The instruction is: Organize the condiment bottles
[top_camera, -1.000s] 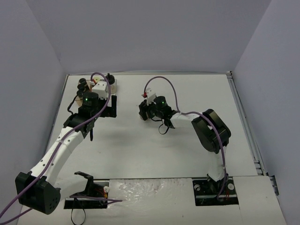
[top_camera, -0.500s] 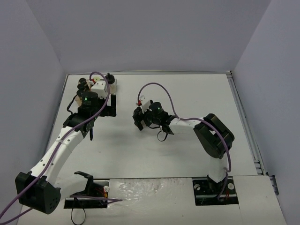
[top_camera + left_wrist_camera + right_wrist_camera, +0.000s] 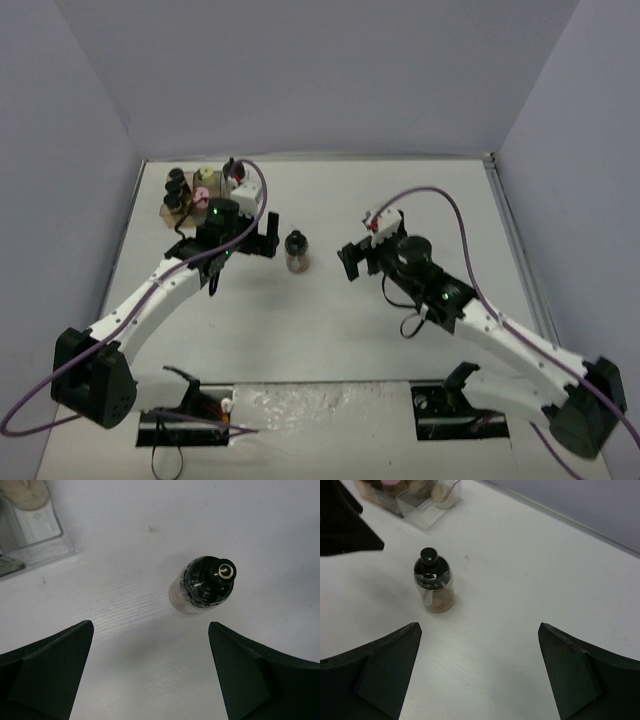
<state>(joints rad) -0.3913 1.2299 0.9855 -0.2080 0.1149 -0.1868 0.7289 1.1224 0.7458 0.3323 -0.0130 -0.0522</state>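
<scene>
A round clear condiment bottle (image 3: pixel 296 251) with a black knob cap and tan contents stands upright on the white table, alone between my two grippers. My left gripper (image 3: pixel 262 239) is open just to its left. In the left wrist view the bottle (image 3: pixel 202 585) stands beyond that gripper (image 3: pixel 151 642), outside its fingers. My right gripper (image 3: pixel 352 260) is open to the bottle's right. Its own view shows the bottle (image 3: pixel 434 587) ahead and left of the empty gripper (image 3: pixel 480 640). Other condiment bottles, dark-capped (image 3: pixel 178 185), yellow-capped (image 3: pixel 206 174) and pink-capped (image 3: pixel 201 193), sit in the tray.
The compartment tray (image 3: pixel 170 210) stands at the back left of the table; its clear end (image 3: pixel 37 527) shows in the left wrist view and also in the right wrist view (image 3: pixel 427 510). Grey walls close in the table on three sides.
My right gripper opened, let go of the knob-capped bottle and drew back to the right. The bottle now stands alone. My left arm swung right toward it, still open.
</scene>
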